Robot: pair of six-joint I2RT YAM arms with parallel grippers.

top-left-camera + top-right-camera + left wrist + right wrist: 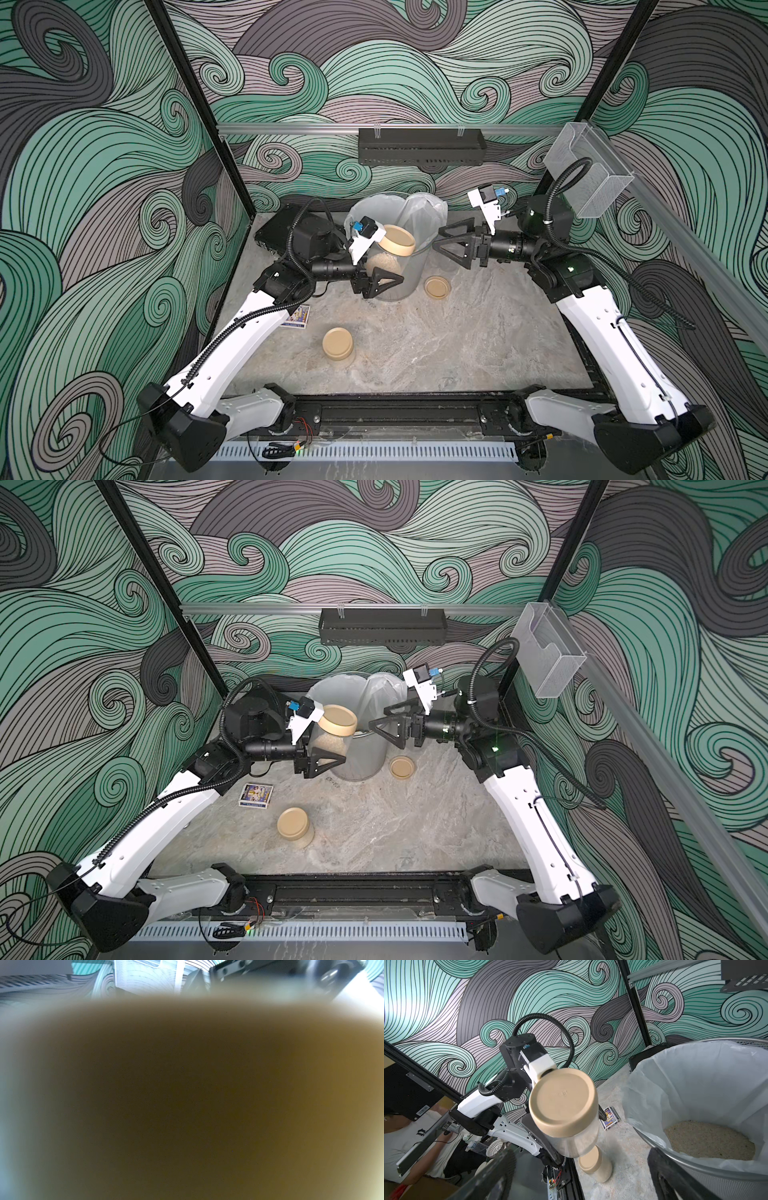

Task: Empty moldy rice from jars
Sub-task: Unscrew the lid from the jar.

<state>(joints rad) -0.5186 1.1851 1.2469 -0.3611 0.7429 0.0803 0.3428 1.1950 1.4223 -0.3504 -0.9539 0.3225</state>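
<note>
Standing at the tabletop's [457,340] rear, wastebasket [417,266] has rice [708,1138] inside. Left gripper [384,274] clamped on tilted jar [382,259], lid on, rice inside, just beside wastebasket. Right gripper [438,237] jaws apart, empty; second jar [338,343] upright on tabletop.

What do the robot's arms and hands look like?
The left arm and right arm have white shells, black joints and bases, and black ribbed cable hoses. The left hand and right hand are black, with hollow triangular fingers and white camera mounts.

Free passage: gap between held jar [386,259] and right gripper [436,238], above wastebasket [417,270] mouth (liner-draped); standing jar [338,343] sits clear of it on tabletop [478,345].
</note>
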